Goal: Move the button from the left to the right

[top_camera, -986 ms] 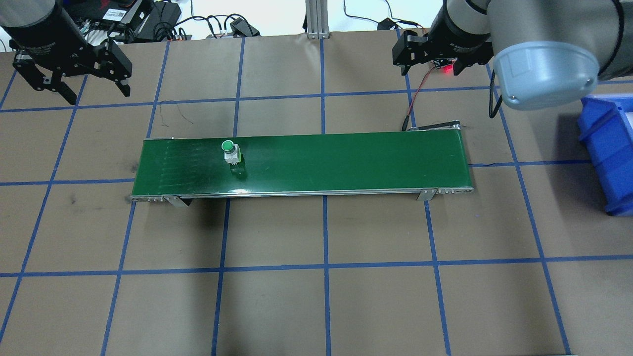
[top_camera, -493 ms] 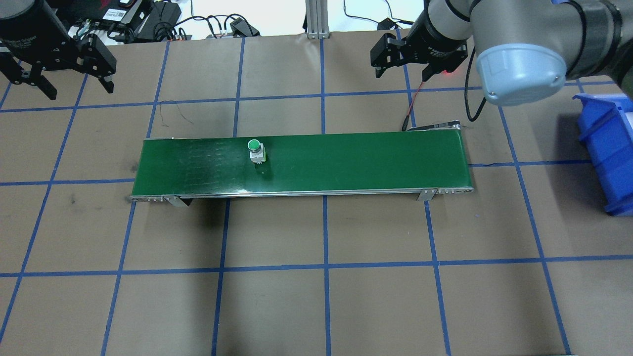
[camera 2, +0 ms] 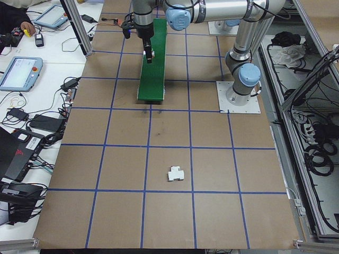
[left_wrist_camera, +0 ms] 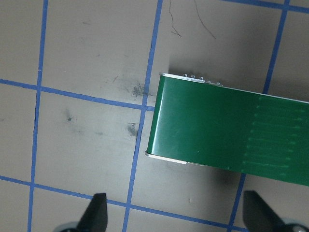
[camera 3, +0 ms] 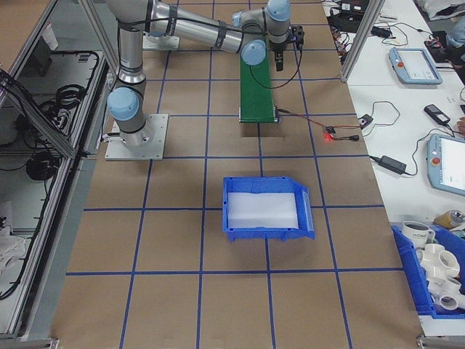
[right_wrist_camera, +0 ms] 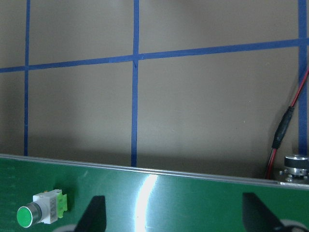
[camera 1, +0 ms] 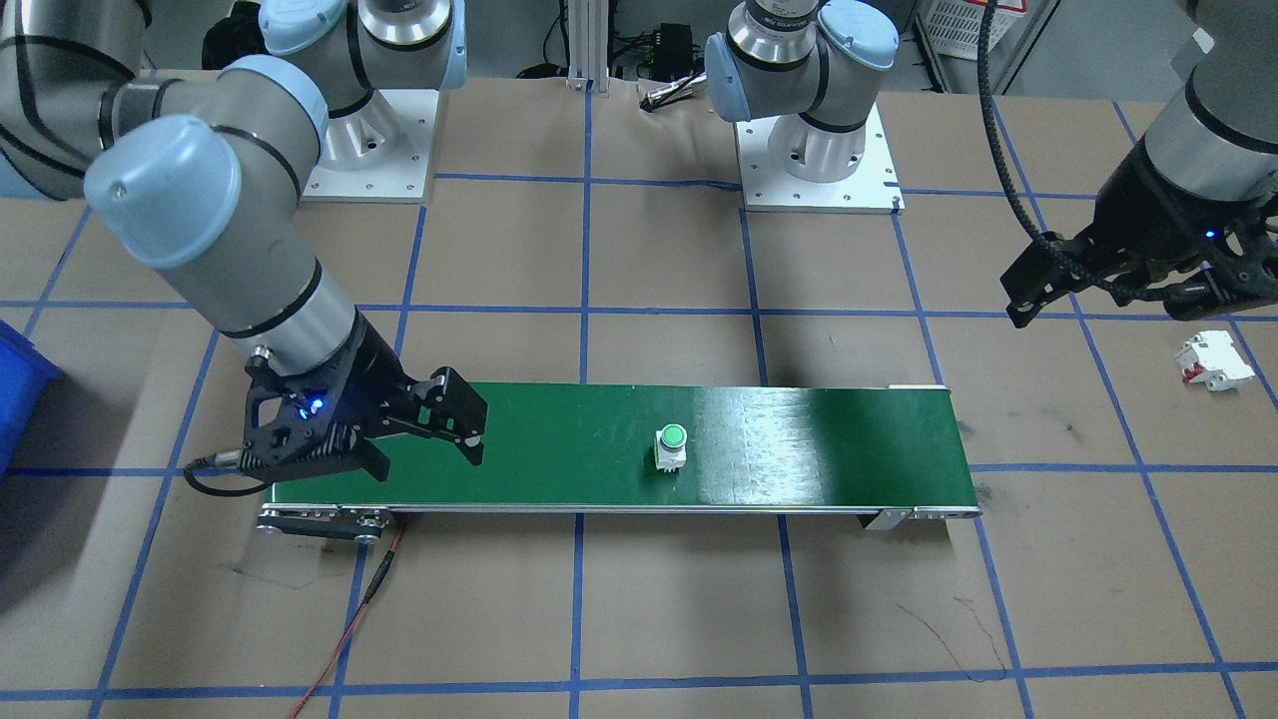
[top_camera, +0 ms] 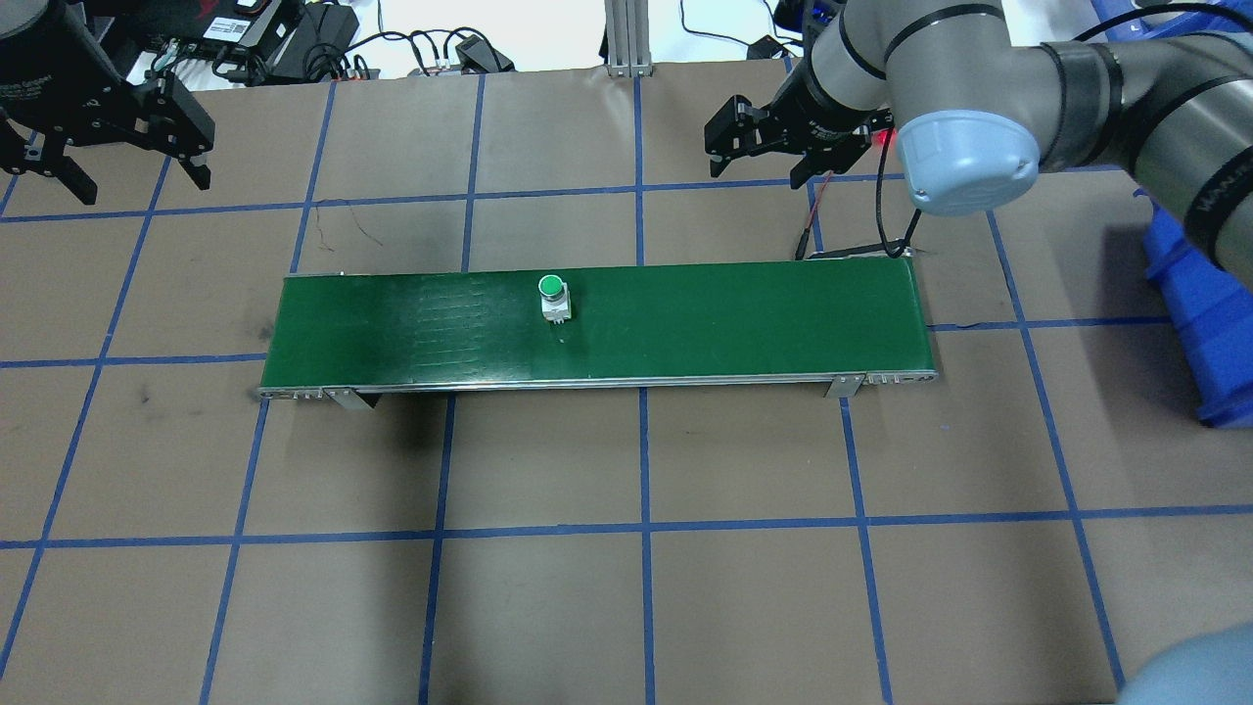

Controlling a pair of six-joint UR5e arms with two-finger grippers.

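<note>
We see the button point(top_camera: 552, 296) standing upright on the green conveyor belt point(top_camera: 734, 318), a little to the robot's left of the belt's middle and nearer its far edge than its near edge; its round green cap faces up above a white body and a yellow-green base. In the front-facing view the button point(camera 1: 671, 446) lies between the two arms, touched by neither. The right gripper point(top_camera: 759, 152) hangs beyond the far edge of the belt, toward its right half, with its jaws spread wide and nothing between them; in the front-facing view the same gripper point(camera 1: 424, 429) overlaps the belt's right end. Its wrist camera looks down on the belt's far rim, with the button point(right_wrist_camera: 41, 210) at lower left, just outside the two dark fingertips point(right_wrist_camera: 94, 212), which stand well apart. The left gripper point(top_camera: 122, 162) hovers off the belt's left end, over the bare brown bench point(top_camera: 636, 587) with its blue tape grid, likewise spread wide and holding nothing; its wrist view shows the belt's left end point(left_wrist_camera: 212, 125) ahead of the parted fingertips point(left_wrist_camera: 96, 212). A white blocky part with red marks point(camera 1: 1213, 361) lies on the bench well to the robot's left of the belt, near the left gripper point(camera 1: 1118, 290). A blue bin point(camera 3: 265, 209) sits on the bench beyond the belt's right end, and a red and black cable point(camera 1: 349, 619) runs from that end across the bench.
</note>
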